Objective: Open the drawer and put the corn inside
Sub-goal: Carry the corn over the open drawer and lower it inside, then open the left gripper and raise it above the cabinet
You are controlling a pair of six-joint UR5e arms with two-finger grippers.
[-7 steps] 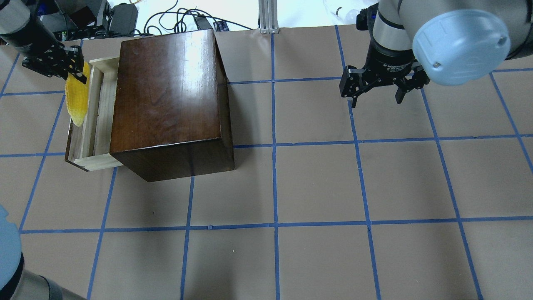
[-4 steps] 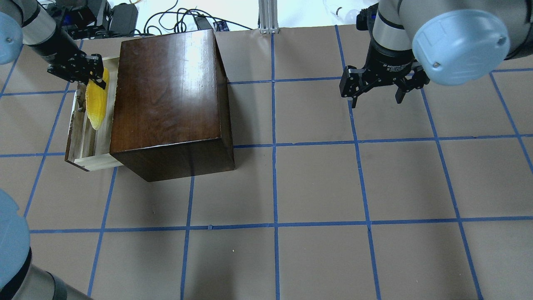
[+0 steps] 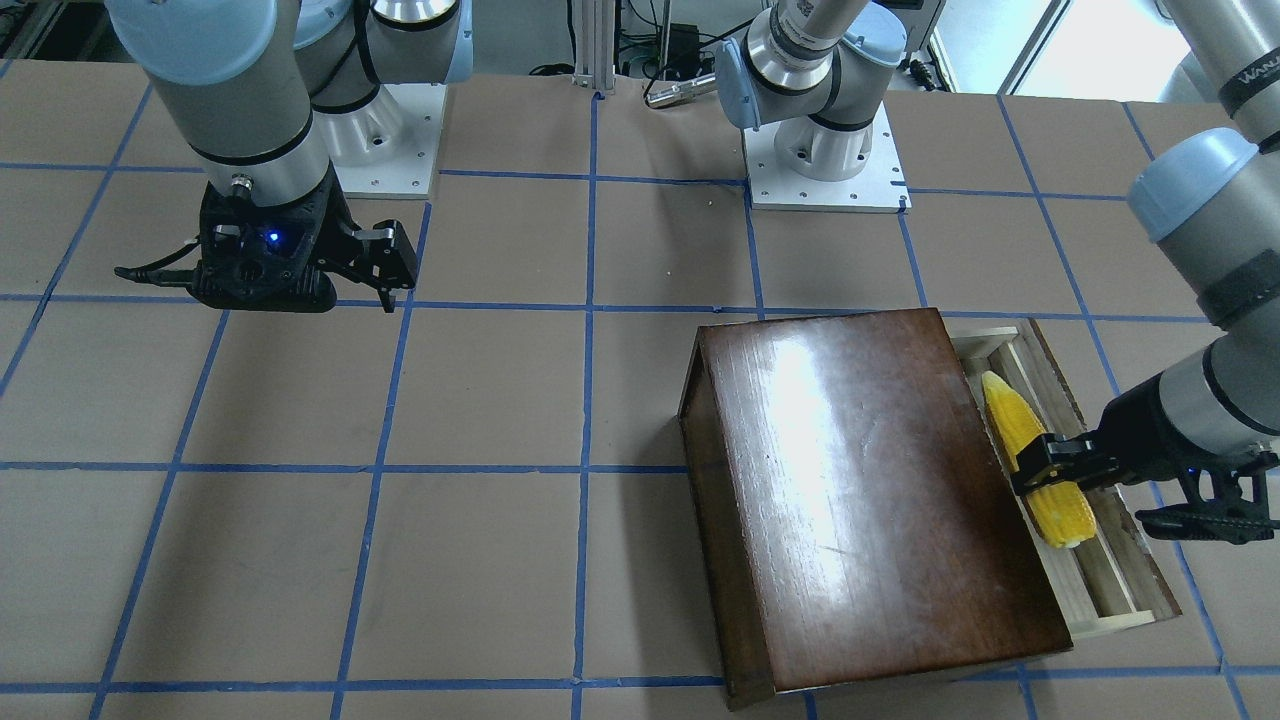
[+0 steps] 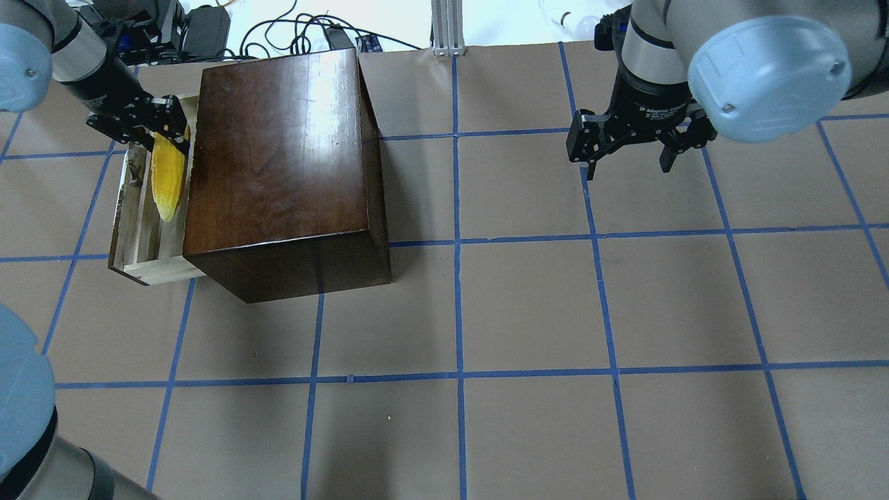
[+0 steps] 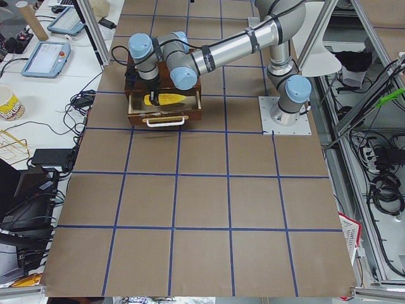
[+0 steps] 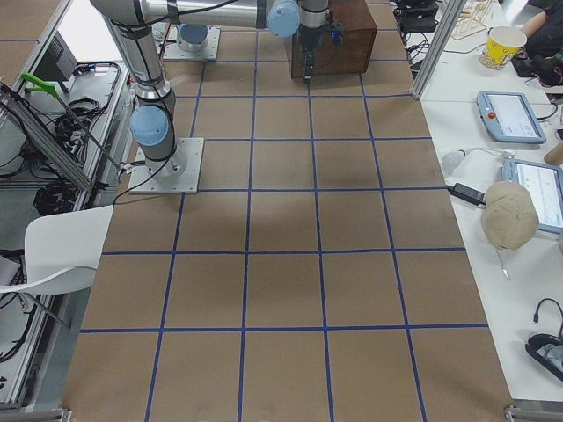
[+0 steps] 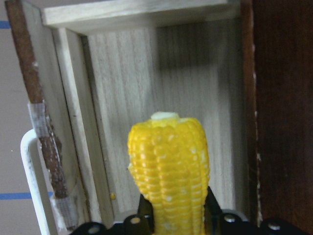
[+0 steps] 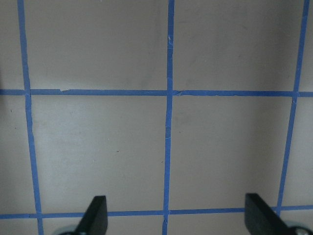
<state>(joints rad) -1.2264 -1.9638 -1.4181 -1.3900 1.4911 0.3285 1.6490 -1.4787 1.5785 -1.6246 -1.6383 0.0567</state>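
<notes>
The left arm (image 3: 1240, 250) and the right arm (image 3: 240, 110) were silver-grey tubes with pale blue round joint caps (image 4: 767, 76). The right gripper (image 4: 627, 161) was black, with white lettering (image 4: 658, 111) above it. The white square base plates (image 3: 880, 190) had small screws.

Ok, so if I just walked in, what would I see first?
The bright yellow corn jumps out: the left gripper is letting go of it in the open pale wood drawer. Next comes the big shiny dark-brown cabinet that the drawer slides out of, on the table's left side. Far off on the right, the right gripper hangs open over bare table.
</notes>
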